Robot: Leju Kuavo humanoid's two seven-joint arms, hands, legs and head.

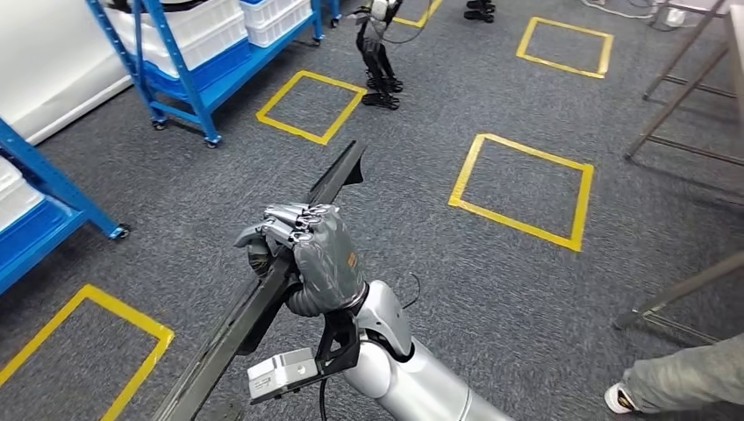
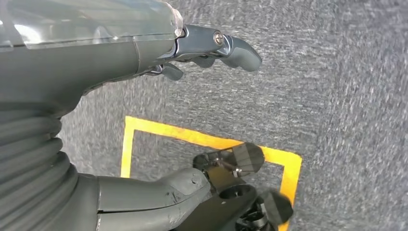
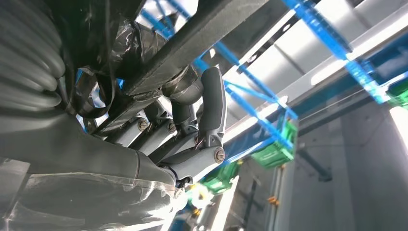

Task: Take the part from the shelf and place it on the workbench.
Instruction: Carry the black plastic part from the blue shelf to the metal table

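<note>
The right hand (image 1: 309,254) is seen in the head view with its fingers (image 1: 285,217) wrapped over a long, dark, flat-sided bar, the part (image 1: 272,294), which is gripped near its middle. In the right wrist view the same hand (image 3: 183,130) is shown with the fingers (image 3: 213,103) curled tight round the underside of the part (image 3: 202,33); crinkled clear plastic film is seen over the hand's grey cover. The part is held in the air above the floor (image 1: 491,289), slanting from the lower left edge of the head view up toward a notched, angular end (image 1: 346,171). Its surface looks like matte black metal with a long groove, though the material cannot be told for sure.

The left hand (image 2: 144,72) is seen in the left wrist view hanging over the floor (image 2: 346,96). Its fingers (image 2: 235,48) are spread apart from the thick grey thumb (image 2: 159,192) and nothing is held between them.

The floor is covered in dark grey, coarse carpet marked with squares of yellow tape (image 1: 523,189). Blue metal shelving (image 1: 189,83) carrying white plastic bins (image 1: 211,26) stands along the upper left of the head view. Grey metal frame legs (image 1: 680,96) are seen at the right edge, and a person's trouser leg and shoe (image 1: 676,381) at the lower right corner. A second small dark legged robot (image 1: 377,57) stands on the carpet near the top.
</note>
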